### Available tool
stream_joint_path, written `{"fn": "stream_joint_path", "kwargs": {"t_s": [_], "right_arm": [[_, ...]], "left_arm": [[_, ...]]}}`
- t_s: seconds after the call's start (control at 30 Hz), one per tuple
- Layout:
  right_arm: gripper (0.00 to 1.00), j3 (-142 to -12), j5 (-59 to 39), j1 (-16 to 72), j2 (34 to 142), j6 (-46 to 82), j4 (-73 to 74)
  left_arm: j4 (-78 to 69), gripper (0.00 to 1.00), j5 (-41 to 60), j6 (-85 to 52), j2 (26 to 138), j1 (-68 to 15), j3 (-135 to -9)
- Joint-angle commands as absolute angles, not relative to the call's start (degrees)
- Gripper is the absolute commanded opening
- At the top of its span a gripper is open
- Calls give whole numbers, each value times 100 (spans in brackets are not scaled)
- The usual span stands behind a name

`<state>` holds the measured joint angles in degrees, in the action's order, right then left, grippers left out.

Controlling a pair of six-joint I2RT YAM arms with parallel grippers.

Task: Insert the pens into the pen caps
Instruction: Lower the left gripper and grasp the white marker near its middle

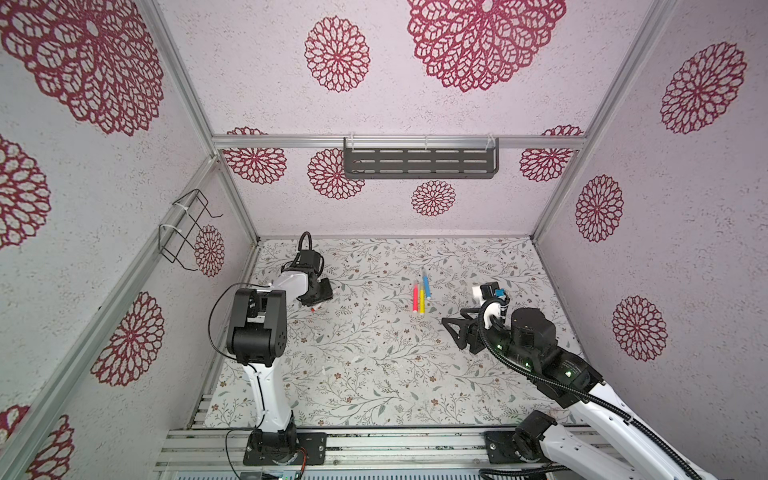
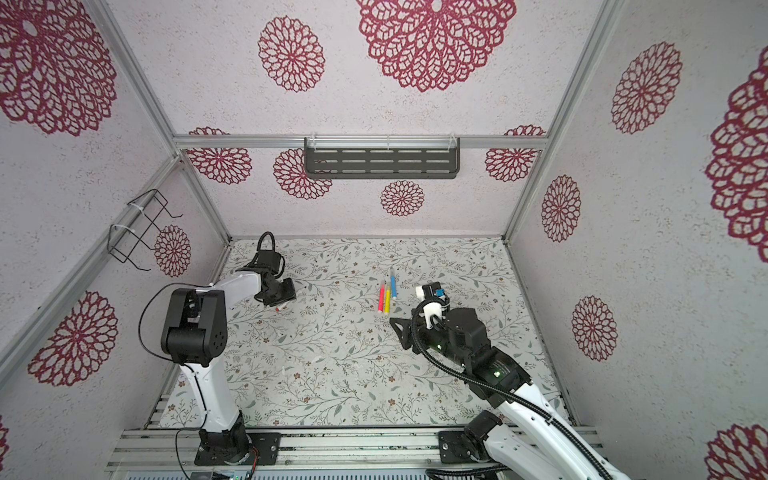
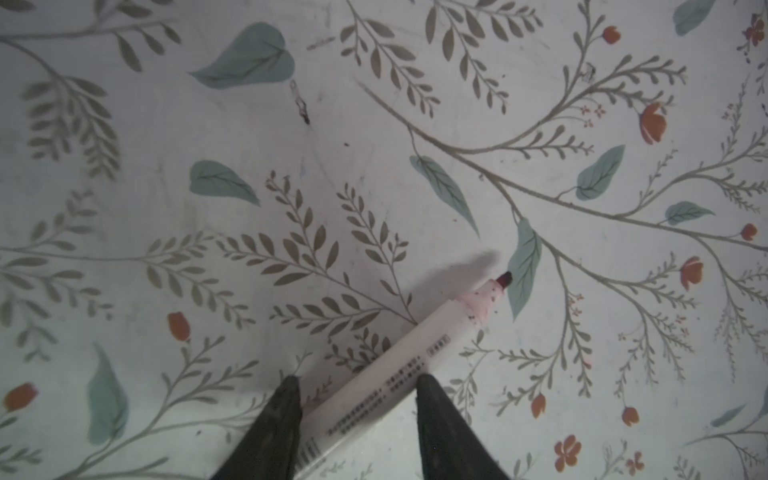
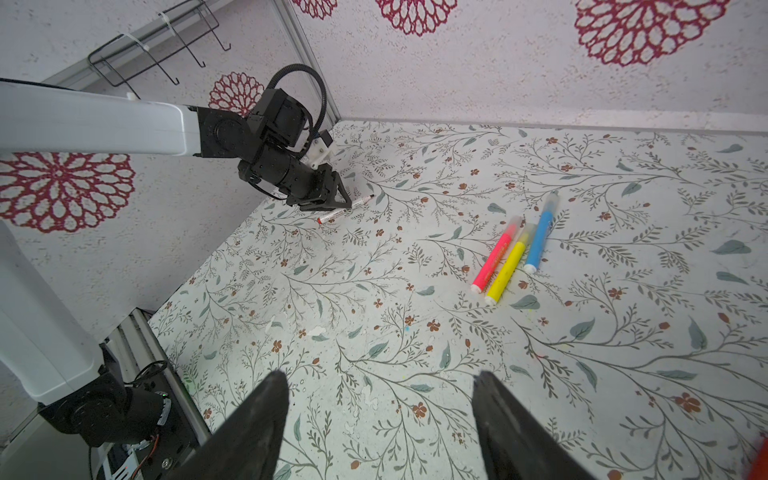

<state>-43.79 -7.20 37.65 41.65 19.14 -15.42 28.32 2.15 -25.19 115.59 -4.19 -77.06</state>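
A white pen (image 3: 395,365) with printed text and a bare dark red tip lies slantwise on the flowered mat. My left gripper (image 3: 357,376) stands low over it, jaws partly open, one finger on each side of the barrel; no squeeze shows. The right wrist view shows that gripper (image 4: 345,199) on the pen (image 4: 345,211) near the left wall. The pink (image 1: 415,298), yellow (image 1: 422,300) and blue (image 1: 427,284) pens lie side by side at mid-table, each with a pale pen cap (image 4: 552,201) on its far end. My right gripper (image 4: 380,374) hovers open and empty, right of them.
A wire rack (image 1: 187,226) hangs on the left wall and a dark slotted shelf (image 1: 419,162) on the back wall. Small white flecks (image 4: 318,331) dot the mat. A red thing (image 4: 760,457) is cut off at the right wrist view's edge.
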Motion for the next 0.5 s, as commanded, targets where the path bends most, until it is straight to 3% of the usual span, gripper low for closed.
{"fn": "stream_joint_path", "kwargs": {"t_s": [0.0,0.47], "right_arm": [[73,-4392,-602,3744,4079,1944,-1527],[73,-4482,-637,3740,4234,1916,-1441]], "left_arm": [[2852,47,217,-2460,11644,-415,-7686],[2976,44,145,-2626,11595,-808,-7403]]}}
